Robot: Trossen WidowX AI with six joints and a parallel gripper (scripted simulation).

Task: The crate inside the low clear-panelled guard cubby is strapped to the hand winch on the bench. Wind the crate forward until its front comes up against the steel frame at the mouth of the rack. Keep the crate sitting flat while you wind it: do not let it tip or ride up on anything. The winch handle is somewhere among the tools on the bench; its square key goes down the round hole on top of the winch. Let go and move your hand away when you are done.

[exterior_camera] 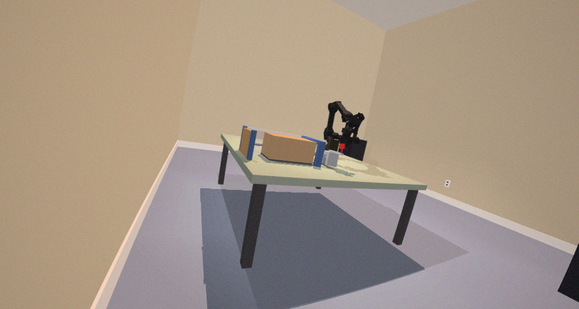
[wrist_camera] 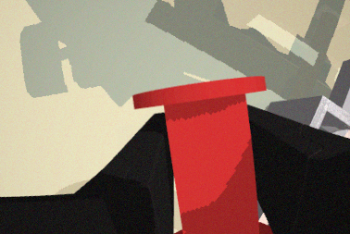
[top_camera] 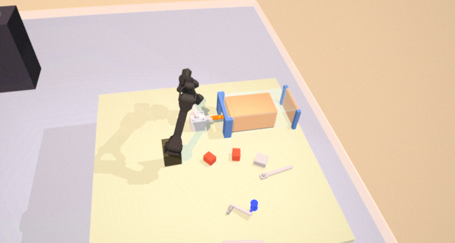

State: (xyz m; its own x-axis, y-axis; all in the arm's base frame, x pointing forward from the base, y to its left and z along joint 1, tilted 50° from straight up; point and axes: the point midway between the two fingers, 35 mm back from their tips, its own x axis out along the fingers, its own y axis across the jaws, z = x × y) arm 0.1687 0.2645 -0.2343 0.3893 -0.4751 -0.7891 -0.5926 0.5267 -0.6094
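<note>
My gripper (wrist_camera: 197, 119) is shut on the winch handle's red grip (wrist_camera: 208, 142) (exterior_camera: 342, 146), which stands upright between the fingers. The grey winch (top_camera: 197, 123) (exterior_camera: 332, 158) stands in front of the rack; a pale bar shows at its top, partly behind my arm. The key and its hole are hidden. An orange strap (top_camera: 216, 117) runs from the winch to the mouth. The tan crate (top_camera: 254, 105) (exterior_camera: 287, 149) sits flat inside the clear-panelled cubby, its front close behind the blue steel frame (top_camera: 227, 128) (exterior_camera: 319, 154). I cannot tell whether they touch.
On the bench (top_camera: 133, 209) (exterior_camera: 340, 182) lie two red blocks (top_camera: 209, 158) (top_camera: 236, 154), a grey block (top_camera: 260, 159), a wrench-like tool (top_camera: 277, 172) and a crank (top_camera: 241, 209) with a blue knob. Blue posts (top_camera: 296, 119) (exterior_camera: 251, 145) stand at the rack's back.
</note>
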